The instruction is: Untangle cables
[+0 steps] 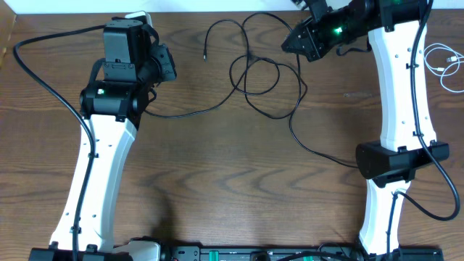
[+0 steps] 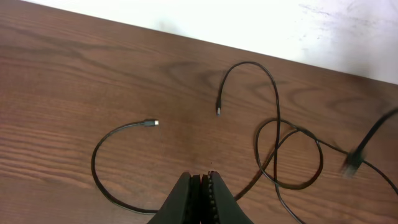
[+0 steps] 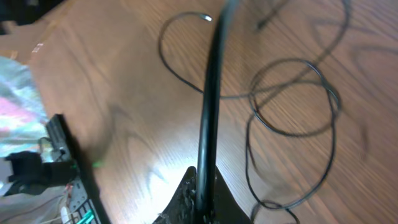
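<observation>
**Ana:** Nearest us, one strand of the black cable (image 1: 291, 125) runs out toward 4 o'clock and slips under the right arm (image 1: 397, 87). If that arm lifts, I think the strand could catch there.

**Ben:** And the middle?

**Ana:** It loops over itself from the centre of the bench (image 1: 217, 188) toward 12. Up at 1 o'clock, the right gripper (image 3: 202, 196) has its jaws pinching a strand of that cable. A straight pull from there may cinch the loops into a knot rather than open them.

**Ben:** Is the left one helping?

**Ana:** No. The left gripper (image 2: 200, 193), at 10 o'clock, hangs over the wood with its jaws pressed together on nothing. Nothing pins the cable, so a tug could drag the whole bundle along, free plug ends (image 2: 152, 123) sliding with it.

**Ben:** The white cable (image 1: 444, 67)?

**Ana:** Coiled well apart at 3 o'clock, on the brown wood by the bench's edge, clear of the black one. A wide swing of the right arm could knock it.
</observation>
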Robot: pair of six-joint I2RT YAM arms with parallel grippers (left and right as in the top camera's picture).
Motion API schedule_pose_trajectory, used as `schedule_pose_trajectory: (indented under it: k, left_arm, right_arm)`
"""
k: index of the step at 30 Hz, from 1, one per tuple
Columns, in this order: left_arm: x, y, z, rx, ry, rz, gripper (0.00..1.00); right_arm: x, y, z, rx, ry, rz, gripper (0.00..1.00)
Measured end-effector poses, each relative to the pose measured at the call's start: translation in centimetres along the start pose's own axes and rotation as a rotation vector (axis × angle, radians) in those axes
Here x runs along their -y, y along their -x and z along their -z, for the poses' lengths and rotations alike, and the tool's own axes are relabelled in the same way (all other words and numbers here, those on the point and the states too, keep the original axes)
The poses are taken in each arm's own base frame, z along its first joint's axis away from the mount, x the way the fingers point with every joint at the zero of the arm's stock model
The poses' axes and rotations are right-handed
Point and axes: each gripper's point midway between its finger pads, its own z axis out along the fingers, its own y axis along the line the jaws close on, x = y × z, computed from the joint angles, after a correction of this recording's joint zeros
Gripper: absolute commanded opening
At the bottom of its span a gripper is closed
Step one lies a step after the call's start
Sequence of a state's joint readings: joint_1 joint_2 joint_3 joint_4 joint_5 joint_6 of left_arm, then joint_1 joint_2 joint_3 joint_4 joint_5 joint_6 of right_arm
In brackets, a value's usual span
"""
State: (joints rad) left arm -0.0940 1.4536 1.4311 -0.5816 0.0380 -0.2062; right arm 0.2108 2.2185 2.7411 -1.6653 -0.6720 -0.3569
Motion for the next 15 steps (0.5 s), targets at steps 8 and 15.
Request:
schedule_pose_trajectory:
  k: [8, 15]
  left_arm:
    - [0.0, -0.1, 0.0, -0.006, 0.002, 0.000, 0.07]
    - [-0.1, -0.3, 0.0, -0.013, 0.004, 0.000, 0.08]
  right_arm:
    - [5.6, -1.8, 4.3, 0.007, -0.205, -0.188, 0.01]
    - [8.8, -4.2, 17.0, 0.188, -0.550, -0.359, 0.01]
